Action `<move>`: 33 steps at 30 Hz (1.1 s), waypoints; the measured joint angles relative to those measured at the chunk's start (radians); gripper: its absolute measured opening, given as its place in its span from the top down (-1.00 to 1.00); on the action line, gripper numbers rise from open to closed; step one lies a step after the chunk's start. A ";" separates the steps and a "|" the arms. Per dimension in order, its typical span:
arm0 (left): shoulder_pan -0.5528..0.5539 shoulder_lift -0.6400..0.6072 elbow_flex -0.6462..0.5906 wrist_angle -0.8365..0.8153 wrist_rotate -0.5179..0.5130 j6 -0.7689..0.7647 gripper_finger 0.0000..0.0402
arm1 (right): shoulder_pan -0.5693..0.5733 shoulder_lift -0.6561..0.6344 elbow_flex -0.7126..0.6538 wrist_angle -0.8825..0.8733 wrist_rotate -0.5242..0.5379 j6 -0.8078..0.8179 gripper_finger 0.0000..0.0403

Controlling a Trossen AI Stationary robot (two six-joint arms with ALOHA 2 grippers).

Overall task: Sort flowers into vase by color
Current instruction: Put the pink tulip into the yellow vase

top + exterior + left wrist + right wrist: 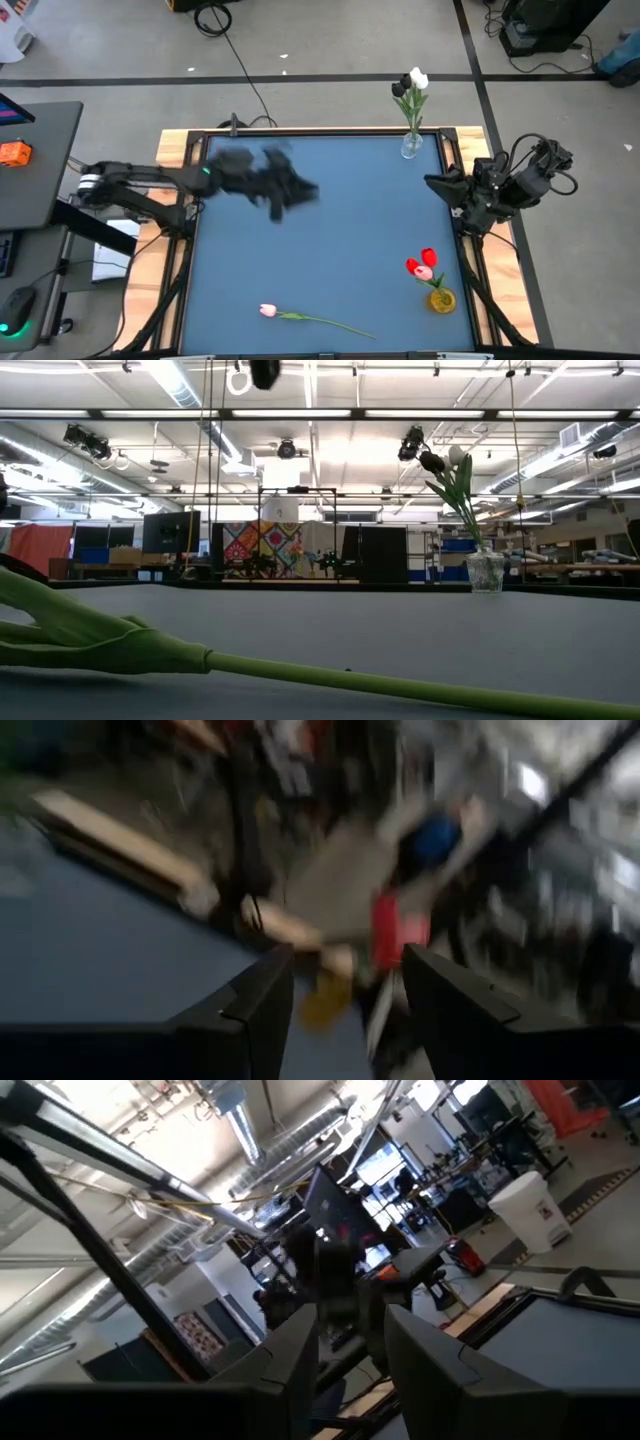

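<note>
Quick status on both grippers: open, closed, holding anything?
Left gripper: open, empty, above the table's far centre part.
Right gripper: open, empty, parked at the table's right edge.

Left arm extended over the table's left-centre area, left gripper (300, 192) empty with fingers (262, 1000) parted. Right arm folded at the table's right edge, right gripper (440, 184) raised, its fingers (300, 1360) apart, holding nothing.

A green tulip stem (380, 682) lies across the near table (330, 622); far right, a glass vase (485, 572) holds what look like black and white tulips (446, 461).
</note>
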 joint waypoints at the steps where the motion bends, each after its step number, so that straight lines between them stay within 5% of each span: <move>1: -0.033 0.036 0.000 0.002 0.002 0.031 0.04 | 0.000 0.000 0.000 0.000 -0.008 0.000 0.37; 11: -0.303 0.367 -0.001 -0.110 0.010 0.355 0.04 | 0.001 -0.006 0.000 -0.023 -0.017 0.008 0.38; 21: -0.502 0.565 0.000 -0.081 -0.010 0.410 0.04 | 0.001 -0.021 0.000 -0.075 -0.039 0.078 0.38; 33: -0.570 0.694 0.000 -0.077 -0.071 0.391 0.04 | 0.001 -0.022 0.000 -0.107 -0.053 0.140 0.38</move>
